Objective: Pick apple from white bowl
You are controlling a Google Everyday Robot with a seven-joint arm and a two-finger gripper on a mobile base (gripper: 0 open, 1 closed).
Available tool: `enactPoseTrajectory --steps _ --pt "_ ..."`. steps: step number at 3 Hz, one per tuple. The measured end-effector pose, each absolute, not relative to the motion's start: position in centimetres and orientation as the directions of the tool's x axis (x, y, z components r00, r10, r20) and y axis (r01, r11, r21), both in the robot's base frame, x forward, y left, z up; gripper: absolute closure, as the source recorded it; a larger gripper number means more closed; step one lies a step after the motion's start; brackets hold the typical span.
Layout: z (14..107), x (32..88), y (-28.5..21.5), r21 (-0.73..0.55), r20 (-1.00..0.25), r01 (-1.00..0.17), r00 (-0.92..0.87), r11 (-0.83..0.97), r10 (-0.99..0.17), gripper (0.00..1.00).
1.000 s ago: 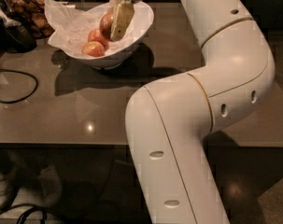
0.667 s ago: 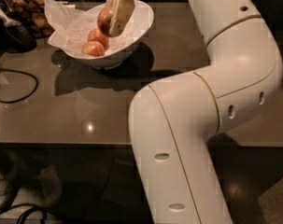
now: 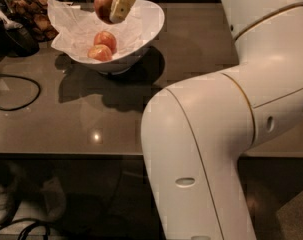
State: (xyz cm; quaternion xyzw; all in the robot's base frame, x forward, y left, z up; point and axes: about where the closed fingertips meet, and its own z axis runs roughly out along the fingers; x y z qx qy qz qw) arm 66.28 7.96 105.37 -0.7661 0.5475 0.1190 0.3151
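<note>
The white bowl (image 3: 143, 34), lined with crumpled white paper, stands on the dark table at the upper left. My gripper (image 3: 113, 3) is at the top edge of the view, above the bowl, and is shut on the apple (image 3: 103, 3), a dull brownish-red one held clear of the bowl. One pale finger (image 3: 123, 1) covers the apple's right side. Two other apples remain in the bowl: a brighter red one (image 3: 107, 39) and an orange-yellow streaked one (image 3: 99, 52).
My large white arm (image 3: 226, 124) fills the right half of the view. A black cable (image 3: 16, 91) loops on the table at the left. Dark objects (image 3: 16, 34) and brown items (image 3: 38, 16) sit behind the bowl on the left. The table's front edge (image 3: 66, 154) runs below.
My gripper has risen out of the bowl with the apple in it. The two other apples have stayed in the bowl.
</note>
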Motion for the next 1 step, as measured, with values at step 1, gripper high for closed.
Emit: enactPoseTrajectory --steps 1 --pt "105.47 66.95 8.50 -0.369 -0.535 -0.910 0.373 -0.188 -0.758 1.00"
